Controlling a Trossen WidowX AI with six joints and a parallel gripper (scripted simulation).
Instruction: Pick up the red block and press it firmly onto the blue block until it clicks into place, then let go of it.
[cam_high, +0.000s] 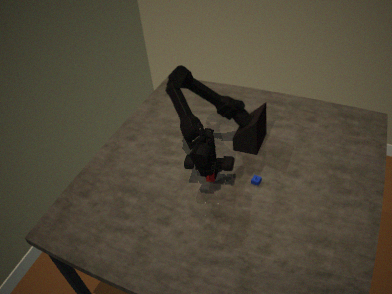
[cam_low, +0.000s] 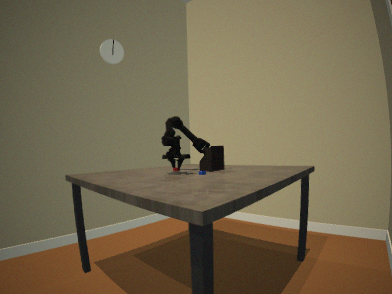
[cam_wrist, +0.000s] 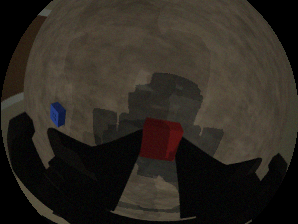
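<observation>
While pale green and cream walls (cam_high: 65, 80) (cam_low: 285, 95) stand behind, a square, mottled grey-brown table (cam_high: 150, 225) (cam_low: 150, 190) (cam_wrist: 115, 50) on dark legs fills most of the top view. Round white clock (cam_low: 111, 51) on the green wall. Black jointed robot arm (cam_high: 200, 92) (cam_low: 187, 134) reaches out from a dark wedge-shaped base (cam_high: 250, 139) (cam_low: 217, 158) on the table, bent at the elbow. Black two-finger gripper (cam_high: 211, 177) (cam_low: 176, 168) (cam_wrist: 160, 137) points down, fingers partly closed, clamped on a small, solid red block (cam_high: 211, 178) (cam_low: 175, 169) (cam_wrist: 159, 140), one finger on each side. Red block is low at the tabletop; contact underneath can't be told. It looks roughly cubic, slightly turned in the wrist view; long axis can't be told. Small, solid blue block (cam_high: 256, 180) (cam_low: 202, 173) (cam_wrist: 57, 114) sits on the table, apart from the red one, off to the gripper's side, top face up.
</observation>
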